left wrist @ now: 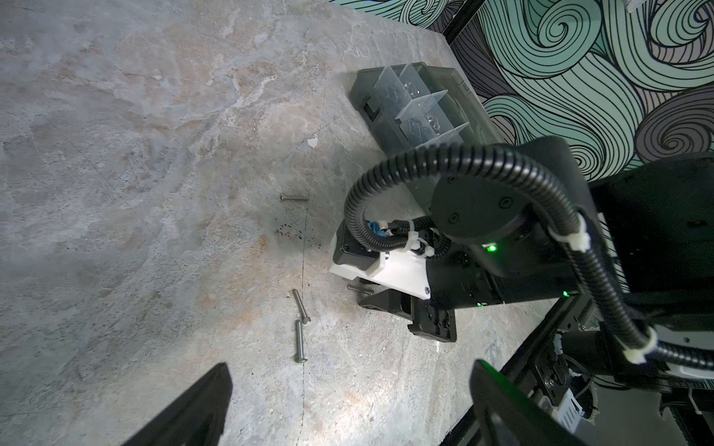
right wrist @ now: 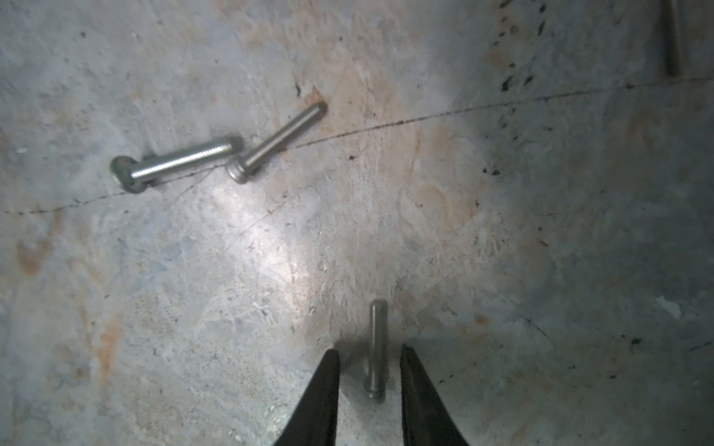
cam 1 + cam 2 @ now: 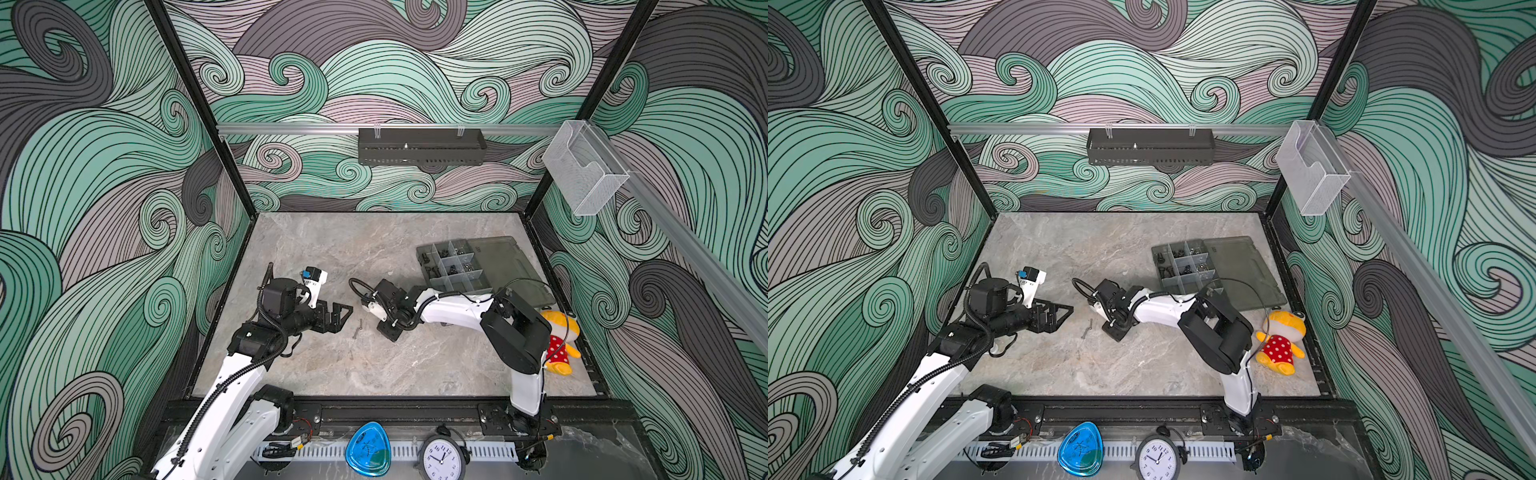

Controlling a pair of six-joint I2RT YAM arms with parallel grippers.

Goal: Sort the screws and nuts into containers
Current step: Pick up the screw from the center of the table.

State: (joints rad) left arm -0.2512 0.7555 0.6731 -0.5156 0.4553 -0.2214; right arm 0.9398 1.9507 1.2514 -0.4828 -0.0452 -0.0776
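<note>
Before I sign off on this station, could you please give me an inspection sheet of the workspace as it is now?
Surface: marble-look tabletop, dark specks, hairline crack.
Job's things: four silver screws loose, two close together, one apart, one at the right pincer; organiser box open, pieces in several compartments.
Clutter: plush toy beside the right arm; clock and blue oval object in front.
Grippers: left pincer open, empty; right pincer partly open and closing, straddling its screw with gaps either side.
Cables: black conduit loops over the right arm; thin cable arcs above the box lid.
Surroundings: swirl-patterned walls, black perforated tray, clear holder.
</note>
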